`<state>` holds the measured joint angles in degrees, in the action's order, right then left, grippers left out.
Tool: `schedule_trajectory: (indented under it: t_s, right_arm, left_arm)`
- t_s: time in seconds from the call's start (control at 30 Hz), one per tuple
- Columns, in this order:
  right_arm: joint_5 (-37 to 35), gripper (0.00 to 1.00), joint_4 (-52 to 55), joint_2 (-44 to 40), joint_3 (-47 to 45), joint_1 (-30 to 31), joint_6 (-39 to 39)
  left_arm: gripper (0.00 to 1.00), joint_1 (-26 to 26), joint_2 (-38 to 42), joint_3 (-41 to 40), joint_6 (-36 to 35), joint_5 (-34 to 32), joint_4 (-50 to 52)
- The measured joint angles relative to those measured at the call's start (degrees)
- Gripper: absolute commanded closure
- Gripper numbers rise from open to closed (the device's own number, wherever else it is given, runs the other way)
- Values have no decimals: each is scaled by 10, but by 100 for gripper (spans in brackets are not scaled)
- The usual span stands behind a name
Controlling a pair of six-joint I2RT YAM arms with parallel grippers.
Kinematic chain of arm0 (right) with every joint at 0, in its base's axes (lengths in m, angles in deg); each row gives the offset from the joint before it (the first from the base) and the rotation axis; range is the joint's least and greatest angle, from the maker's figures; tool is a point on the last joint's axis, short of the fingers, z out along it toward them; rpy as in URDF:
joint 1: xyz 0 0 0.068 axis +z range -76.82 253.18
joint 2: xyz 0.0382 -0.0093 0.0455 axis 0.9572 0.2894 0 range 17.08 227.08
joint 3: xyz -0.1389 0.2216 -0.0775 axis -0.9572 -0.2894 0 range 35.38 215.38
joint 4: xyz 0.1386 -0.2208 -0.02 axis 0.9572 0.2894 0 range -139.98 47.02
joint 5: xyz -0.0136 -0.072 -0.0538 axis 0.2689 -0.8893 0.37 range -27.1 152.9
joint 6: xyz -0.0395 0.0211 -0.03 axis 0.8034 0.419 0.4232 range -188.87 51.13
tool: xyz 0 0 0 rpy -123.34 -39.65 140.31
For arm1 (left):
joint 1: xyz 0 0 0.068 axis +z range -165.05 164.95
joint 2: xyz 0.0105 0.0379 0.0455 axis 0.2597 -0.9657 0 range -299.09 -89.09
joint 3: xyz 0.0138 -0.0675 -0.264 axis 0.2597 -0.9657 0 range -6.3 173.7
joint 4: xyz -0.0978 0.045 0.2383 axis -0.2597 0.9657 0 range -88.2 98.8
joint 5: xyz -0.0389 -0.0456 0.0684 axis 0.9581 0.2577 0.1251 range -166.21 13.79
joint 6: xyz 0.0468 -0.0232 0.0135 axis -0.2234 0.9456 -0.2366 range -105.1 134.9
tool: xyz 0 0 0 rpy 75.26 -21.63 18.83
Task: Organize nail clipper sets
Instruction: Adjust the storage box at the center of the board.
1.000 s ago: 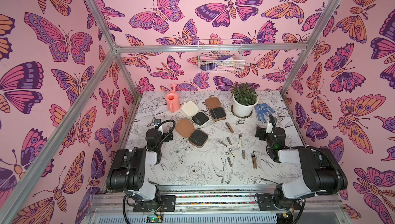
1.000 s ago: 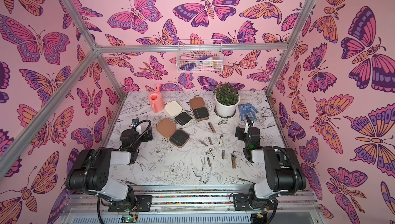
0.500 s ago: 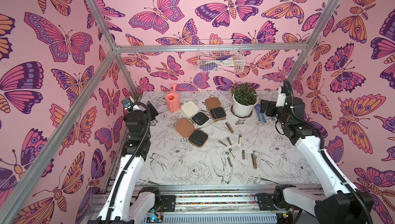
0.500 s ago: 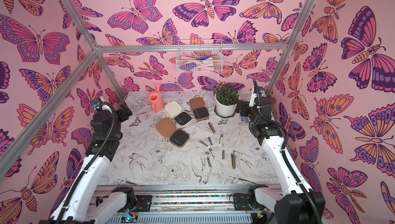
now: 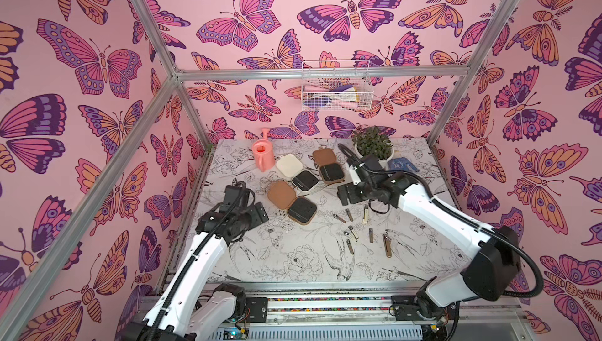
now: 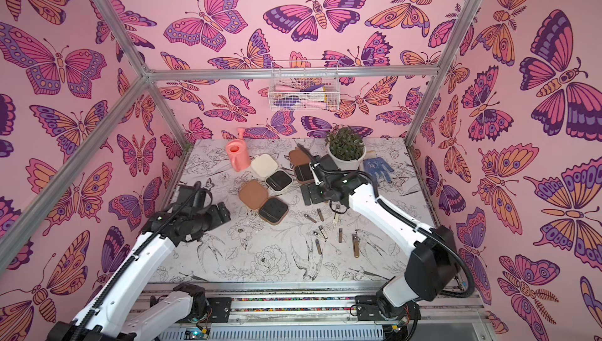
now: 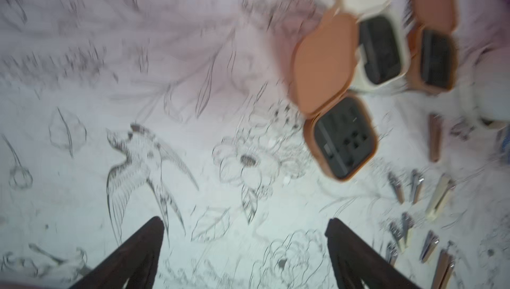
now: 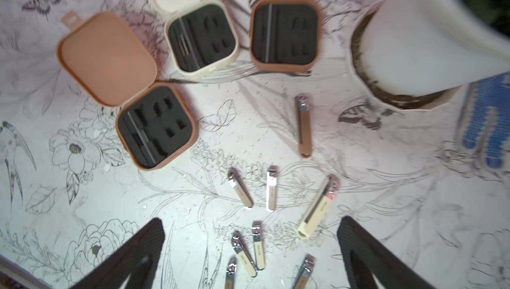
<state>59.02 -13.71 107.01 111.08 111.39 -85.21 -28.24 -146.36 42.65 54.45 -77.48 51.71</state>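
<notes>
Hovering above the table [image 8: 82, 191] with the right gripper [image 8: 251, 222], jaws spread wide, nothing between them. Looking straight down on loose clippers [image 8: 271, 188] directly beneath and just ahead: small steel ones fanned out, plus a long cream clipper [image 8: 317, 204] beside them and a long brown clipper [image 8: 303, 124] further on. Seen in a top view sitting between those clippers and the far tan case [image 5: 331, 173], touching neither. Holding the left gripper [image 7: 245, 221] equally wide and empty over bare table near the left edge, with the near tan case [image 7: 342, 138] off to its right, near but apart.

Judging the task barely begun. Finding all three cases hinged open and lying flat, near tan, cream case [image 8: 201, 39] and far tan, clustered toward the back by the watering can [image 6: 237, 157] and the pot [image 6: 346, 159]. Showing black foam with cut-out slots mostly vacant; perhaps a thin strip-like tool seated in each, hard to confirm. Counting no clipper inside any case. Leaving nearly everything to do: presumably matching clippers to cases, seating each in a slot, shutting lids. Reckoning the small clippers the nearest reach for the right gripper, with the cases just past them.
</notes>
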Motion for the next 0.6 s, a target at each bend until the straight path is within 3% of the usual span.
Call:
schedule_trajectory:
  t_s: [0.3,0.43,0.6]
  right_arm:
    - [44,12,-38,181,49,76,-4]
    - [56,20,-42,210,89,77,-4]
    - [51,41,-44,254,148,76,-1]
  left_arm:
    - [0,-46,-74,5,47,11,15]
    - [1,-66,-73,7,56,-1,9]
    - [6,-70,-75,-8,71,-2,-19]
